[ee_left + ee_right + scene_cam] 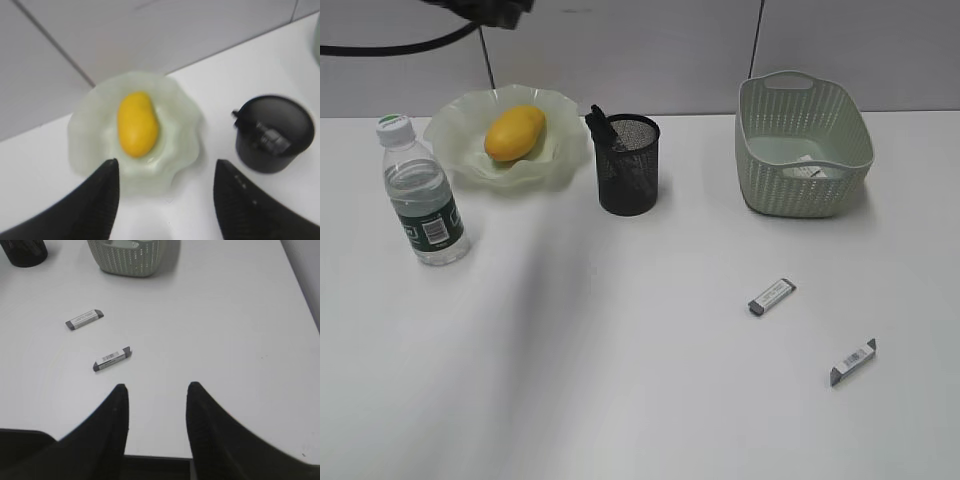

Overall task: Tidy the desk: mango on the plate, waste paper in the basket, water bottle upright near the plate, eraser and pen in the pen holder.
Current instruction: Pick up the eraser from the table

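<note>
Oddly little writing can be read: the bottle [422,192] wears a dark green label with a pale printed panel, too small to make out, and each of the two erasers [772,296] [853,361] carries a white sleeve with tiny dark print, equally illegible.

The mango [515,132] lies in the plate [465,150] at far left, its long axis slanting from near-left to far-right in the exterior view; from the left wrist it runs almost straight away from the camera. The bottle stands upright, white cap up, just near-left of the plate. The pen holder [628,165] stands right of the plate, with a dark pen [601,128] leaning out toward the left. The basket [802,145] sits at far right with the white paper [809,168] inside (only partly seen over the rim). Both erasers lie flat on the table [620,380] at near right, well apart from the holder, each slanting from near-left to far-right.

The left gripper [165,175] hangs above the plate's near edge, fingers spread wide and holding nothing. The right gripper [156,395] hovers over bare table just near-right of the closer eraser, its fingers apart with nothing between them.
</note>
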